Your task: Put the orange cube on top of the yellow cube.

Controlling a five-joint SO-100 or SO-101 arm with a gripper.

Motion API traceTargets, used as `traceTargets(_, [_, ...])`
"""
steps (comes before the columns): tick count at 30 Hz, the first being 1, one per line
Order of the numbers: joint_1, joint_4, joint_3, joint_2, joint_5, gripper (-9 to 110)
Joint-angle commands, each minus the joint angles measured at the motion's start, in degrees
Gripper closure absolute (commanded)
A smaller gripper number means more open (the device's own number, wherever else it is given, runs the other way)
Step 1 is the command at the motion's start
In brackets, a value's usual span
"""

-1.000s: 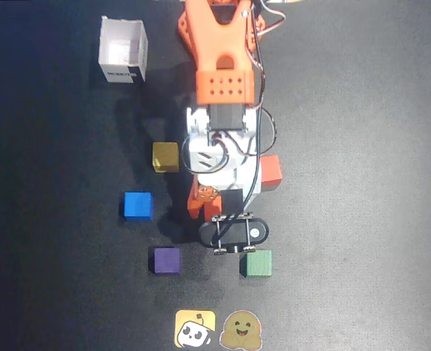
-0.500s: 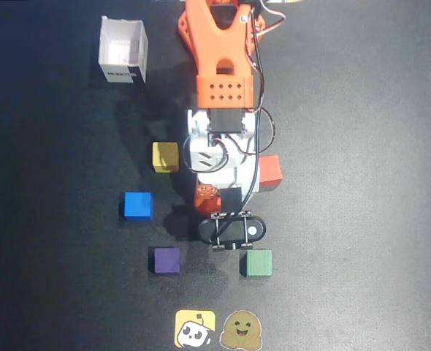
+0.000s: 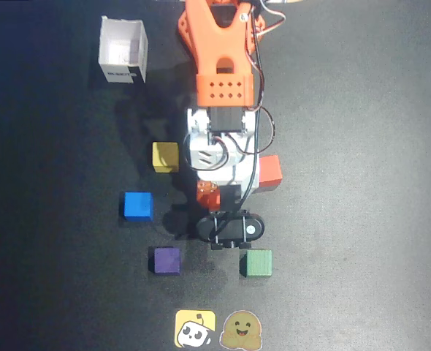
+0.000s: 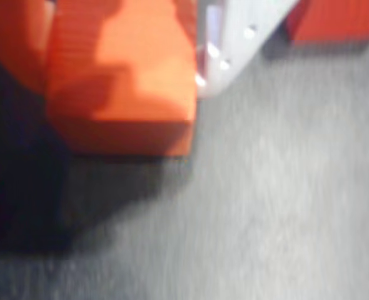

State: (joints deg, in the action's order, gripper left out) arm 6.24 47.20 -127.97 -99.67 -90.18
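Orange cube (image 3: 208,193) sits under the front of the arm near the middle of the table (image 3: 361,219), and the claw (image 3: 209,199) appears pinched onto it. In the wrist view the cube (image 4: 122,81) fills the upper left, with a white finger (image 4: 234,44) pressed against its right face and an orange part against its left. That picture is blurred, so I cannot tell whether the cube rests on the table or hangs just above it.

What matters for the next move is where the yellow cube (image 3: 165,156) lies. In the overhead view it is up and to the left of the claw, nearby but clear of it, standing square and alone with nothing on top. I reckon the load has to be lifted above its height and swung that way before being set down.

The red cube (image 3: 269,172) is just beside the arm on the other side and half hidden by it. The blue cube (image 3: 137,205), purple cube (image 3: 166,260) and green cube (image 3: 258,262) ring the claw, clear of the path as far as I can judge.

The only container is the white box (image 3: 123,51) at the upper left, open at the top and seemingly empty.
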Motion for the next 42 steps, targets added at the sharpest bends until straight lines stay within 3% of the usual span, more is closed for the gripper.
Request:
traceTargets(1, [-0.44, 6.15, 5.54, -5.1, -0.53, 92])
traceTargets(23, [-13.8, 23.99, 5.98, -19.34, 2.2, 92])
traceTargets(42, [-21.27, 18.28, -10.72, -31.9, 5.63, 92])
